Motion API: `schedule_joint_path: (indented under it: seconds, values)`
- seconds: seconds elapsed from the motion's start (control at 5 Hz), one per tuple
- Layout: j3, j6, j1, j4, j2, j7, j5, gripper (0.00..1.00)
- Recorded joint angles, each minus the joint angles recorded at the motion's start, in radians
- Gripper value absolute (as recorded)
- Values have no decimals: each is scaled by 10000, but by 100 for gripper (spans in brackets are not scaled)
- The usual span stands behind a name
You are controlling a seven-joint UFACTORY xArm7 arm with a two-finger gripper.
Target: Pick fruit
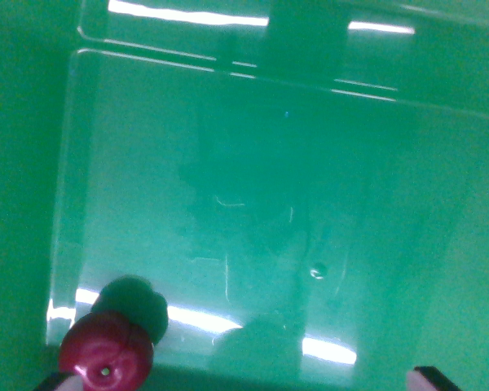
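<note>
The gripper (248,381) stands wide — only its two fingertips (430,378) show at the bottom corners. The red fruit (107,351) rests below the left finger, inside the green bin (33,163). Round, glossy, probably light plastic — grip across its middle

- Gripper (244,384) barely in frame, only two fingertips (434,380) poking up at the bottom edge of the wrist view.
- One tip at the wrist view's left corner, the other at the wrist view's right, set wide apart.
- Left tip above a red fruit (106,361); right tip clear of it, nothing clamped between.
- Arm and wrist out of view.
</note>
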State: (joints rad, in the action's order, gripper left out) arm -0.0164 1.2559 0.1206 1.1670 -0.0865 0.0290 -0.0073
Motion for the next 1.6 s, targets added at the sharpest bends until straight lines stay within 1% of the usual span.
schedule_joint_path:
  seconds: [0.2, 0.4, 0.6, 0.8, 1.0, 1.2, 1.4, 1.6]
  values:
    - [0, 0, 0, 0, 0, 0, 0, 0]
    - [-56, -474, 83, -397, -88, 145, 82, 0]
    - [-56, -474, 83, -397, -88, 145, 82, 0]
    - [-114, -959, 168, -803, -178, 294, 166, 0]
    - [-114, -959, 168, -803, -178, 294, 166, 0]
    - [-169, -1428, 250, -1197, -265, 437, 248, 0]
    - [-169, -1428, 250, -1197, -265, 437, 248, 0]
    - [-221, -1865, 326, -1563, -346, 571, 324, 0]
